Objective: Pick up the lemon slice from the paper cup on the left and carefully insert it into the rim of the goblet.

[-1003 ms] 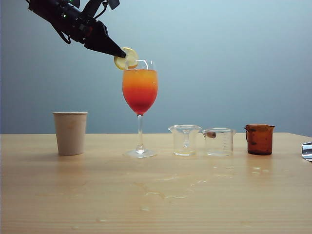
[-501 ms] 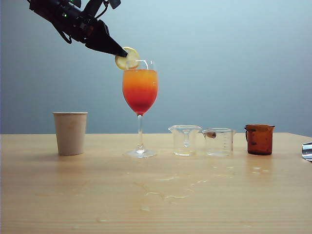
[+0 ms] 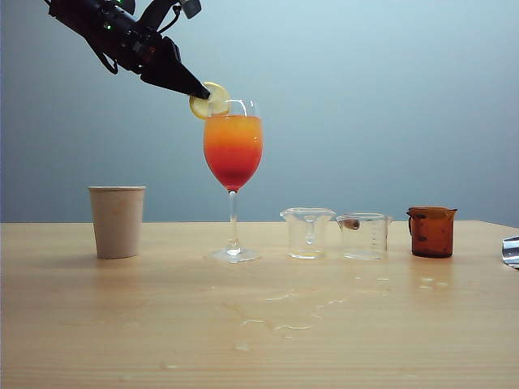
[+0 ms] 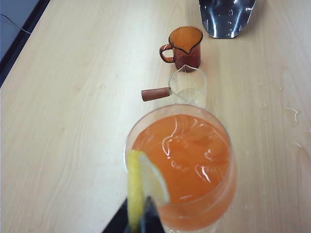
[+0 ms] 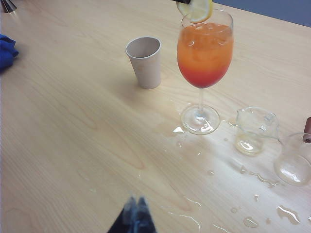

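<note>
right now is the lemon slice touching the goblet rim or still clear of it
Touching. In the left wrist view the lemon slice, pinched by the left gripper, sits astride the goblet rim with no gap; the exterior view agrees, the slice overlapping the rim.

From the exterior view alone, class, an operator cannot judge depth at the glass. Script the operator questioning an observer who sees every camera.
Operator: Is the slice over the rim?
Observer: Left wrist view: the lemon slice stands edge-on at the goblet rim, on the side next to the left gripper, which is shut on it.
Operator: Is the paper cup empty?
Observer: Right wrist view: nothing shows in the paper cup.
Operator: Where is the right gripper?
Observer: The right gripper is shut, above wet table, short of the goblet.
</note>
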Robot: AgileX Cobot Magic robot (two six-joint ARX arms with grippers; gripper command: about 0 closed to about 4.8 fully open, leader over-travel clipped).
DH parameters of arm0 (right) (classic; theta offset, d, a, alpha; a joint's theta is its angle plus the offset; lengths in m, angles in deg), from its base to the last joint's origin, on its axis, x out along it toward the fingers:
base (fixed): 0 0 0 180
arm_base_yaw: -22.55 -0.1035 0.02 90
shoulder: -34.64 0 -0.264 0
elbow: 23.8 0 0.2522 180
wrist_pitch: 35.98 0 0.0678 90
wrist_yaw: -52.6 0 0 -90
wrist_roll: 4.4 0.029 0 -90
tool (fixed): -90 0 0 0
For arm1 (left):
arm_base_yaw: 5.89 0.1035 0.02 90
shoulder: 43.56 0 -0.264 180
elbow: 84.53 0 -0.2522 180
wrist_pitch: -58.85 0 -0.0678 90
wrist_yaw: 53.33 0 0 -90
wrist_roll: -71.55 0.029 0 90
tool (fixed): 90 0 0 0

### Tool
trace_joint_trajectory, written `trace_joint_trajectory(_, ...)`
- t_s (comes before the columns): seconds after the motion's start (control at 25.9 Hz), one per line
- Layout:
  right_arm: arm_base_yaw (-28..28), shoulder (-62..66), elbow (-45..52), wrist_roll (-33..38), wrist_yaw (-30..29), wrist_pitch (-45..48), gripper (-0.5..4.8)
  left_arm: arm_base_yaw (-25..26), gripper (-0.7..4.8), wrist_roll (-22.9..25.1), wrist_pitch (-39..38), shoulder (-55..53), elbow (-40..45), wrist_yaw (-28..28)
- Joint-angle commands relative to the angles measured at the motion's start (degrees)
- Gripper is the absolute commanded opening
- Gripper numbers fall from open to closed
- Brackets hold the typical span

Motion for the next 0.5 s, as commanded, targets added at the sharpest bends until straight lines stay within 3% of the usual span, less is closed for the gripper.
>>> trace_joint_trajectory(0.04,-0.1,0.0,-0.2,-0.2,-0.1,1.3,-0.04,0.0,0.21,0.0,0.0,-0.1,-0.1,-0.3)
trace_joint_trajectory(0.5,-0.1,0.0,-0.2,-0.2,-0.1,1.3,-0.04,-0.5,0.22,0.0,0.0,-0.4,0.0,-0.3)
